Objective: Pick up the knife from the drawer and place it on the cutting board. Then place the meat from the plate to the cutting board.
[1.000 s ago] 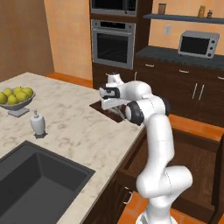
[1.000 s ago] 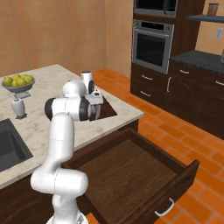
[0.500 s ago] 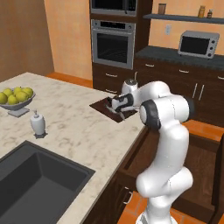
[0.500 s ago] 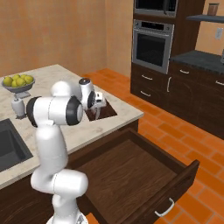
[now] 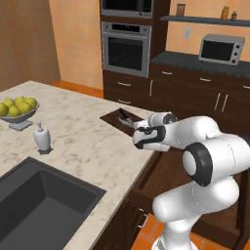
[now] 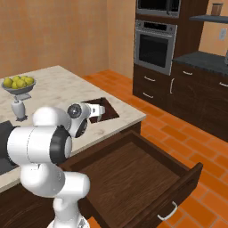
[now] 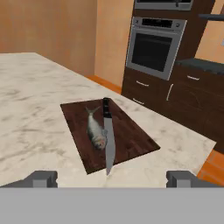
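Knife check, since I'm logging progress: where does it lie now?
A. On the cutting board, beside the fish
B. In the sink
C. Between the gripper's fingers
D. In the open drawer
A: the knife lies flat on the cutting board, right next to the fish, and the gripper stands open and empty.

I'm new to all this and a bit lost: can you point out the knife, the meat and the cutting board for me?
knife (image 7: 109, 144): hand view, middle of the silver blade.
meat (image 7: 95, 131): hand view, middle of the grey lump beside the blade.
cutting board (image 7: 131, 135): hand view, bare wood on the oven side of the knife.
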Controlling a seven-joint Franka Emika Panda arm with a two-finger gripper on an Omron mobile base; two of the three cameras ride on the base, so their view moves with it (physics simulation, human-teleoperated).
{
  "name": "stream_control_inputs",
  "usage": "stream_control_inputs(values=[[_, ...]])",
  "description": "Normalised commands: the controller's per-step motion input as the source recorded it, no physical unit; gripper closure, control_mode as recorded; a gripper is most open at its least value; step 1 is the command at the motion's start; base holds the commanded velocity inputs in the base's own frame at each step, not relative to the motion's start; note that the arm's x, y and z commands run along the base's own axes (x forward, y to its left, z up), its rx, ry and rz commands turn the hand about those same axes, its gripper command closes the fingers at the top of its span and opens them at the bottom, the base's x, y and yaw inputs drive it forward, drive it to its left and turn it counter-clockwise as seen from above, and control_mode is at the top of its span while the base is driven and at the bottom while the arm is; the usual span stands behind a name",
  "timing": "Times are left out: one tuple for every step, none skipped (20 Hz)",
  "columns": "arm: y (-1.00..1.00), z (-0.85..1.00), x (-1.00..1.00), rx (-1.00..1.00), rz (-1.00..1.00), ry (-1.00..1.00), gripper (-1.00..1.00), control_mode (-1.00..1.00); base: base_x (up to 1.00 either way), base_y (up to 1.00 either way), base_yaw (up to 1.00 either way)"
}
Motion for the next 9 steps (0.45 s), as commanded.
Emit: stream_control_inputs(values=[[-0.46, 1.0, -1.0, 0.15, -0.01, -0.65, -1.0, -1.0, 0.0, 0.0, 0.0], [-0.48, 1.0, -1.0, 0.15, -0.01, -0.63, -1.0, -1.0, 0.0, 0.0, 0.0], [-0.49, 1.0, -1.0, 0.14, -0.01, -0.63, -1.0, -1.0, 0.0, 0.0, 0.0], [-0.49, 1.0, -1.0, 0.15, -0.01, -0.61, -1.0, -1.0, 0.0, 0.0, 0.0], [-0.49, 1.0, -1.0, 0.15, -0.02, -0.6, -1.0, -1.0, 0.0, 0.0, 0.0], [-0.49, 1.0, -1.0, 0.15, -0.02, -0.6, -1.0, -1.0, 0.0, 0.0, 0.0], [-0.51, 1.0, -1.0, 0.15, -0.02, -0.57, -1.0, -1.0, 0.0, 0.0, 0.0], [-0.56, 1.0, -1.0, 0.16, -0.01, -0.57, -1.0, -1.0, 0.0, 0.0, 0.0], [-0.62, 1.0, -1.0, 0.17, -0.02, -0.58, -1.0, -1.0, 0.0, 0.0, 0.0]])
